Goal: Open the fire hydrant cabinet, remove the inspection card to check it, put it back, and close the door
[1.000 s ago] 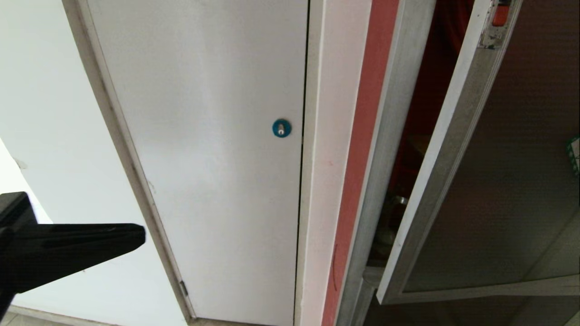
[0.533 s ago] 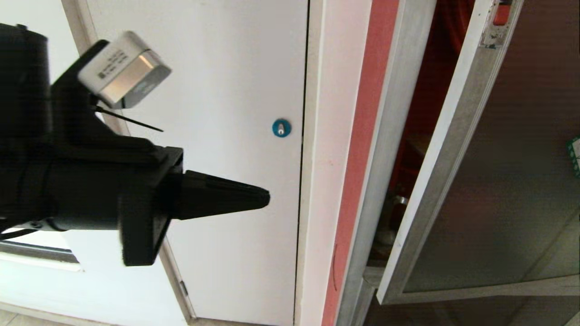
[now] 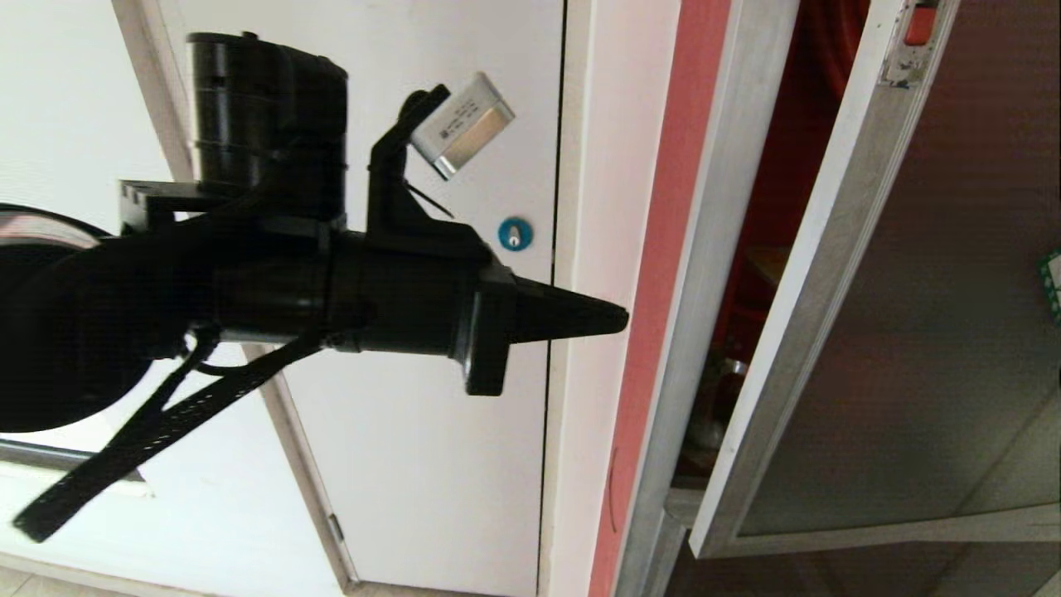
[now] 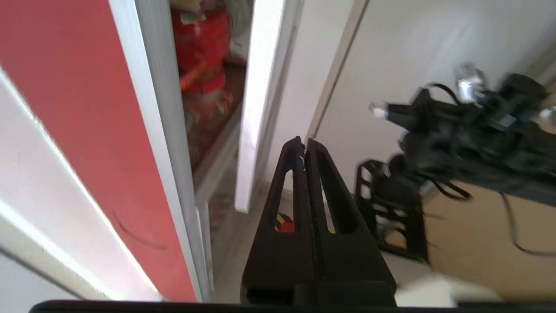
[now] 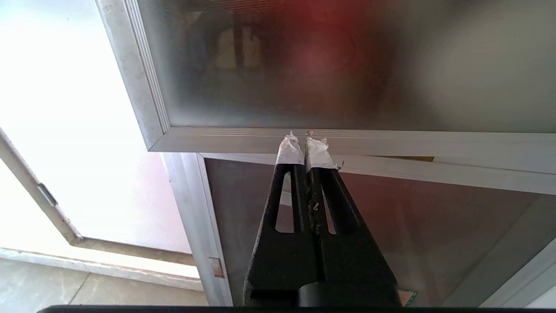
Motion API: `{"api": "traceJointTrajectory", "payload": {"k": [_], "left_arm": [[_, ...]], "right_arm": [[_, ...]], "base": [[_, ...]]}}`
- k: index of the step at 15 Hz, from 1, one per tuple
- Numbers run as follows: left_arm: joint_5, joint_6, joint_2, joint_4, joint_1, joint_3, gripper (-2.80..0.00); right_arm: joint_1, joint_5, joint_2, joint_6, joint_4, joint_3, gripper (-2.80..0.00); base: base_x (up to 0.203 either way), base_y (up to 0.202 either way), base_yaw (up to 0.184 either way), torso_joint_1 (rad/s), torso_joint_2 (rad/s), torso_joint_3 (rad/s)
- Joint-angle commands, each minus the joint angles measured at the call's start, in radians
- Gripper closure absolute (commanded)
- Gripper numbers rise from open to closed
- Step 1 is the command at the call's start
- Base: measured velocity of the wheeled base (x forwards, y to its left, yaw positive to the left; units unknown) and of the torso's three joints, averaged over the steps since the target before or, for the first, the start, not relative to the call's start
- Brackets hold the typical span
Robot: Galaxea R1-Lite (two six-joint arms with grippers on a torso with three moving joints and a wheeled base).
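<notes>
Left claw (image 3: 617, 319) pressed together, empty, held level before the plain white door (image 3: 398, 431) with its round blue lock (image 3: 515, 235), tip at the white jamb. Just beyond, a red wall strip (image 3: 663, 290), then the fire hydrant cabinet (image 3: 713, 249), red inside. The door (image 3: 928, 332) of tinted glass ajar. Right claw (image 5: 306, 143) pressed together, empty, near that door's lower frame. Pale floor (image 5: 65, 287) below.
</notes>
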Motion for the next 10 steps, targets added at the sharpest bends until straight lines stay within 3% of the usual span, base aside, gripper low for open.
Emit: {"api": "traceJointTrajectory", "payload": {"k": [1, 8, 10], "left_arm": [[0.033, -0.001, 0.107, -0.009, -0.036, -0.054, 0.0], [0.089, -0.001, 0.278, -0.017, -0.084, -0.211, 0.0], [0.166, -0.002, 0.319, -0.078, -0.095, -0.22, 0.0]], "right_arm": [[0.0, 0.0, 0.002, 0.0, 0.0, 0.005, 0.0], [0.0, 0.0, 0.002, 0.0, 0.0, 0.005, 0.0], [0.0, 0.0, 0.002, 0.0, 0.0, 0.005, 0.0]], "base": [[0.0, 0.0, 0.0, 0.0, 0.0, 0.0], [0.0, 0.0, 0.0, 0.0, 0.0, 0.0], [0.0, 0.0, 0.0, 0.0, 0.0, 0.0]]}}
